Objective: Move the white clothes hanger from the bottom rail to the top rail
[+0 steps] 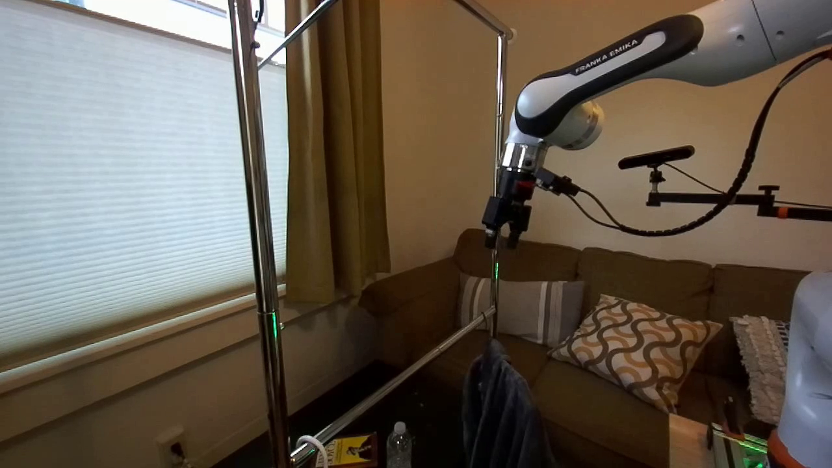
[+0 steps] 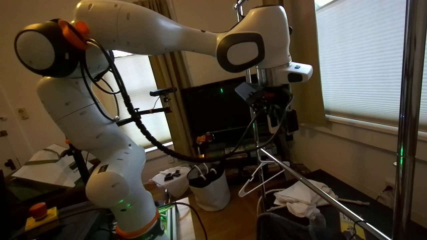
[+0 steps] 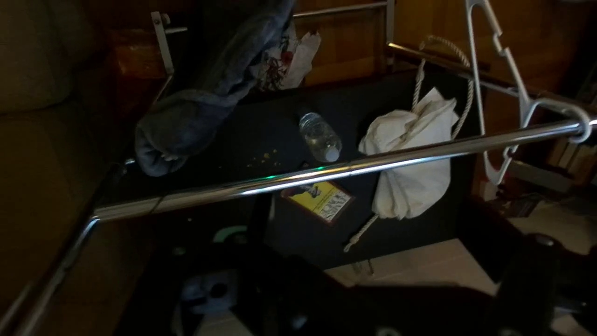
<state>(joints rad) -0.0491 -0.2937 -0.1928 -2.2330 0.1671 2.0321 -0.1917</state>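
Containers: a white fabric basket (image 2: 209,195) with black upper band and rope handles is standing on the wooden floor (image 2: 223,223), its interior lying out of sight; a capped clear plastic bottle (image 3: 319,135) is standing on the black bench (image 3: 261,126), its fill not reading clearly; a white drawstring bag (image 3: 413,191) is lying near it, its cloth concealing any contents. Also on the bench: a yellow-fronted book (image 3: 319,200), lying near the bottle. Garment rack (image 2: 407,106): the white clothes hanger (image 3: 526,105) is hanging by its hook from the bottom rail (image 3: 308,176), close to a chrome upright pole (image 1: 262,260); toward the opposite end, a blue-grey garment (image 1: 500,406) is hanging. Tool (image 1: 501,241): hovering higher than that rail, its fingers standing apart. Room: a brown sofa (image 1: 640,268) is bearing a striped cushion (image 1: 520,309) and a wave-patterned cushion (image 1: 637,344); an olive curtain (image 1: 338,162) is hanging beside a pleated window shade (image 1: 130,182); in an exterior view, a black flat-screen television (image 2: 217,108) is standing beyond the rack.
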